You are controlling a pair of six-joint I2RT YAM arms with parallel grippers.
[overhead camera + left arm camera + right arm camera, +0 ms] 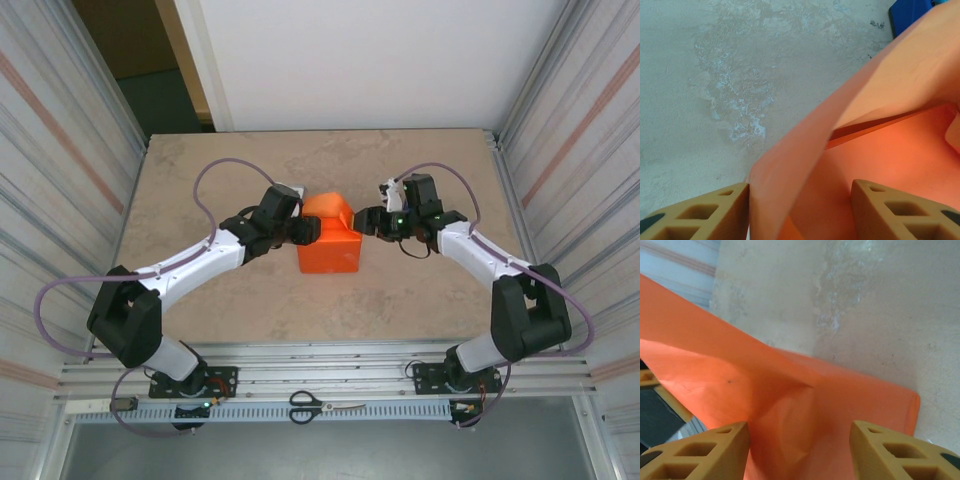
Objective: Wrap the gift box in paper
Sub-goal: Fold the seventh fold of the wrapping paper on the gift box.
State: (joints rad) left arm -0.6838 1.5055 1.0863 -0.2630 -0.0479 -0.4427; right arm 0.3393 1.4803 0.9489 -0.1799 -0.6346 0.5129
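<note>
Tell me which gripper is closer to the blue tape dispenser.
Right. The right gripper sits just beside the blue tape dispenser, at the right side of the paper; the left gripper is across the paper from it, on the left.

top: overhead from near edge, looking down | wrists: close, past own jaws | shared: paper [330, 248]

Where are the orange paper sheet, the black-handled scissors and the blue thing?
thin orange paper sheet [335, 255]: overhead view, its flat near face.
black-handled metal scissors [322, 405]: overhead view, near the pivot.
flat blue object [910, 14]: left wrist view, its visible corner.
</note>
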